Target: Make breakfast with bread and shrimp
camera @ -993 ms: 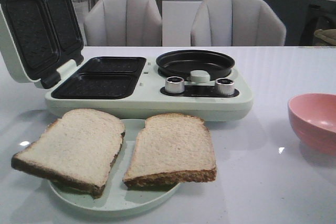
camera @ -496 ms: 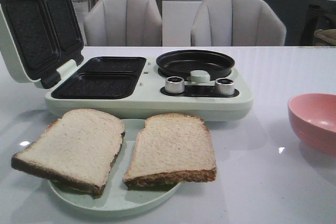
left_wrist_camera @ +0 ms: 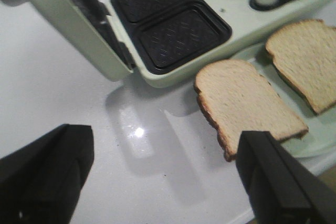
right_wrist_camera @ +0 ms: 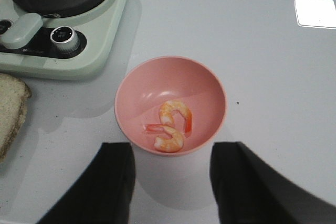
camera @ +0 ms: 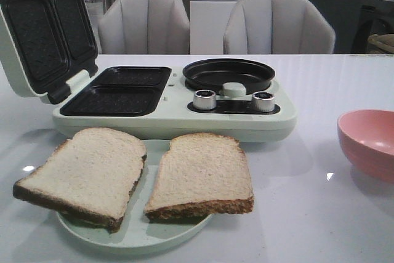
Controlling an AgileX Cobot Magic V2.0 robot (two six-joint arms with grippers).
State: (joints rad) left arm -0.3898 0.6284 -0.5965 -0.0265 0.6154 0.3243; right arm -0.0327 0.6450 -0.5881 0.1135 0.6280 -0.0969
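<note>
bread: showing pale beige, brown crust
shrimp: looking orange
bowl: showing pink
plate: appearing pale green
grill plates: showing black, crosshatched
table: looking white

No visible change vs. earlier pics.

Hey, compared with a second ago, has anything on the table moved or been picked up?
Nothing visibly changed. In the front view the two bread slices lie on the plate as before, the sandwich maker stays open, and the pink bowl sits in the same spot.
</note>
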